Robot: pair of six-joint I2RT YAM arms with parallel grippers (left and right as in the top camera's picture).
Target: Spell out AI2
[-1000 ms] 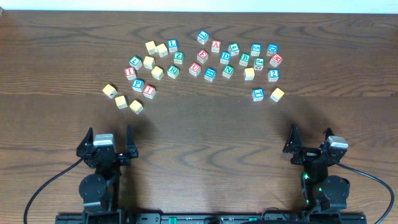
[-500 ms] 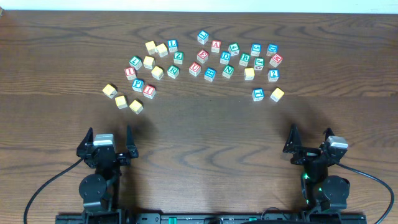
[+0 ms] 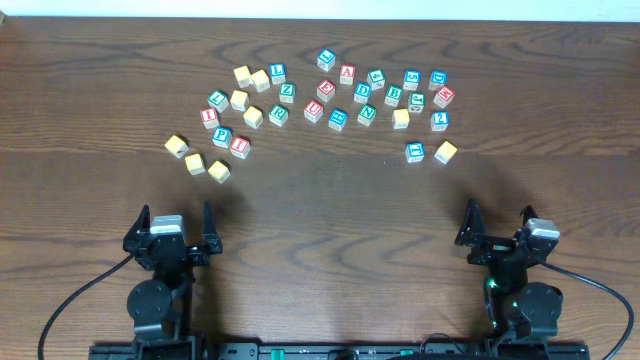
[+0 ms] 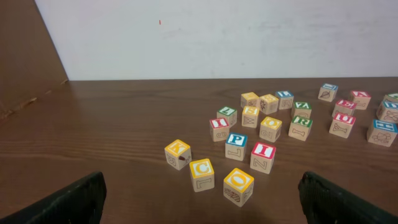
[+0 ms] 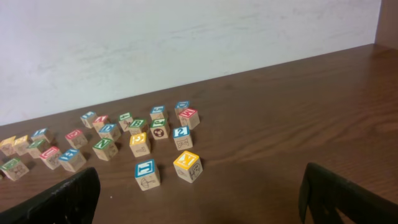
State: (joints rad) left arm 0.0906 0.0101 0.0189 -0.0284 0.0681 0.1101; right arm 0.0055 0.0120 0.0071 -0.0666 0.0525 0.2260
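The red "A" cube [image 3: 347, 73] sits in the back row of the scattered cubes; it also shows in the left wrist view [image 4: 359, 97] and the right wrist view [image 5: 99, 120]. A red "I" cube [image 3: 240, 146] lies at the left cluster's near edge, beside a blue "P" cube [image 4: 236, 140]; it shows in the left wrist view [image 4: 263, 152]. The blue "2" cube [image 3: 439, 120] lies at the right, also in the right wrist view [image 5: 181, 132]. My left gripper [image 3: 174, 222] and right gripper [image 3: 498, 218] are open and empty, near the table's front edge, far from all cubes.
Many other letter cubes lie scattered across the far half of the table. Three yellow cubes [image 3: 195, 163] lie nearest my left gripper. A blue cube [image 3: 415, 152] and a yellow cube [image 3: 446, 152] lie nearest my right gripper. A second red cube [image 3: 209, 116] sits at the left.
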